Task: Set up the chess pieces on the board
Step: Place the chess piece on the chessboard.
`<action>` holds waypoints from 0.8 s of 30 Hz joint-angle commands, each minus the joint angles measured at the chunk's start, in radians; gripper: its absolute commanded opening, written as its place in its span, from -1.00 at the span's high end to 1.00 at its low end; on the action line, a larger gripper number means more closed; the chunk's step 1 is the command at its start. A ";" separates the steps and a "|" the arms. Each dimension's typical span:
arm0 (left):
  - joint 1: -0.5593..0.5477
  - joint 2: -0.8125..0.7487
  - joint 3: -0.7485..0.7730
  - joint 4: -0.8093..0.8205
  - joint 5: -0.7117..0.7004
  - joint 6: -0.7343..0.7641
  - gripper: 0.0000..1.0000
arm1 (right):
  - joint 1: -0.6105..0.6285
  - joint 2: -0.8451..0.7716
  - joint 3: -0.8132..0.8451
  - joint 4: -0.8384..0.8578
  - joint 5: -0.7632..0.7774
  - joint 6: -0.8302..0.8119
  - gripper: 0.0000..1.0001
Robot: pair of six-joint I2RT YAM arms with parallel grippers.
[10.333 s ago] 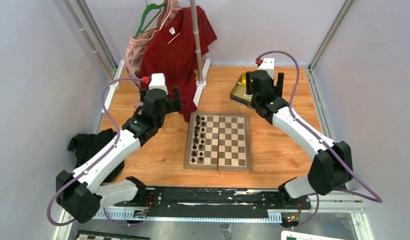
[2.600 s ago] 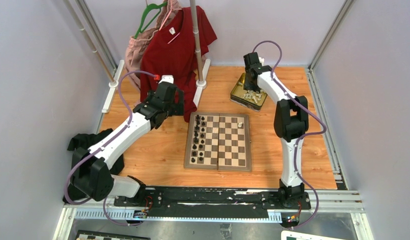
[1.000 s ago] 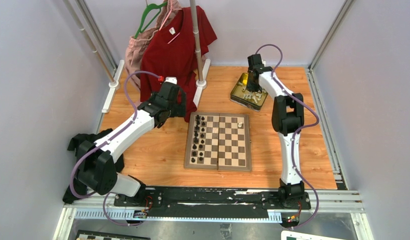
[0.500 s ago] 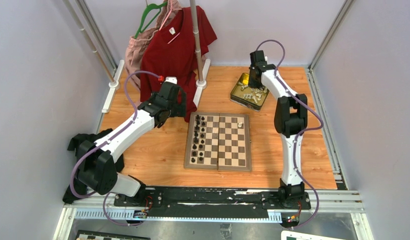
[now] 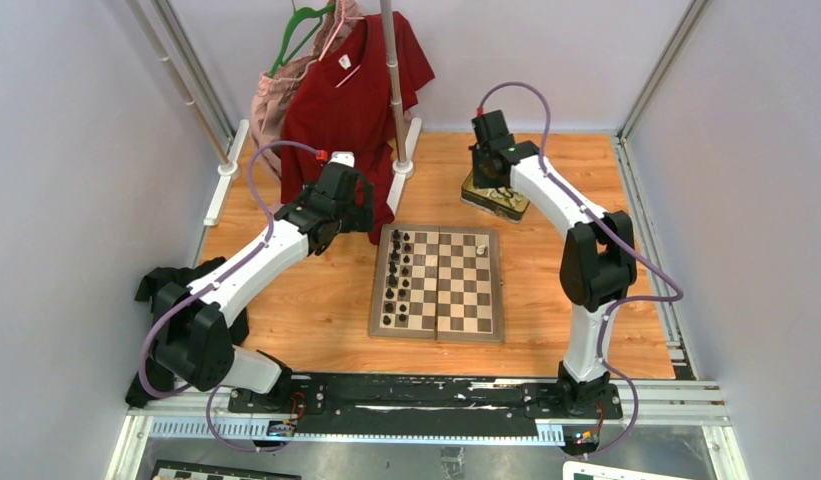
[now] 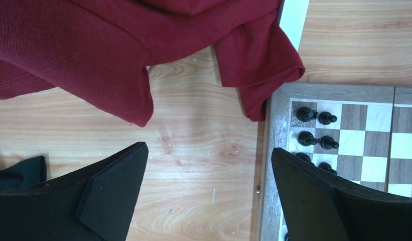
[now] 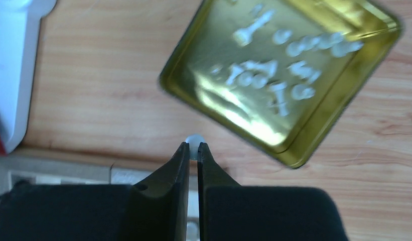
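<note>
Hovering wide open and empty, the left gripper (image 6: pixel 209 160) hangs just left of the far left corner of the board (image 5: pixel 456 290). The black pieces (image 5: pixel 396 275) stand in its two left columns, but only one white piece (image 5: pixel 481 243) stands near its far right corner, so most work seems left. Farther right, the right gripper (image 7: pixel 192 148) pinches a small white piece (image 7: pixel 194 140) beside the gold tin (image 7: pixel 339 95) holding the other white pieces (image 7: pixel 274 75).

- My top camera looks down from above the near edge over the whole table (image 5: pixel 316 300).
- Left wrist looks down, close over the board's (image 6: pixel 278 125) far-left corner.
- Right wrist looks down near the gold tin (image 7: pixel 214 45); top shares both.
</note>
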 commanded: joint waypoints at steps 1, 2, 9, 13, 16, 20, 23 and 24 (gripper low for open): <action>0.004 -0.043 -0.002 0.036 0.016 0.007 -1.00 | 0.088 -0.055 -0.091 -0.018 0.013 -0.016 1.00; 0.004 -0.046 -0.006 0.038 0.017 0.006 -1.00 | 0.100 -0.060 -0.107 -0.022 0.010 -0.013 1.00; 0.004 -0.067 -0.032 0.046 0.017 0.002 -1.00 | 0.151 -0.069 -0.163 -0.060 -0.004 0.005 1.00; 0.004 -0.074 -0.038 0.047 0.015 -0.001 -1.00 | 0.162 -0.078 -0.196 -0.062 -0.008 0.010 1.00; 0.004 -0.077 -0.040 0.047 0.015 -0.004 -1.00 | 0.173 -0.085 -0.223 -0.068 -0.013 0.015 1.00; 0.004 -0.078 -0.041 0.047 0.015 -0.008 -1.00 | 0.185 -0.090 -0.255 -0.068 -0.016 0.024 1.00; 0.004 -0.077 -0.042 0.047 0.019 -0.014 -1.00 | 0.190 -0.091 -0.267 -0.068 -0.020 0.026 1.00; 0.004 -0.077 -0.043 0.045 0.019 -0.016 -1.00 | 0.190 -0.092 -0.268 -0.067 -0.019 0.027 1.00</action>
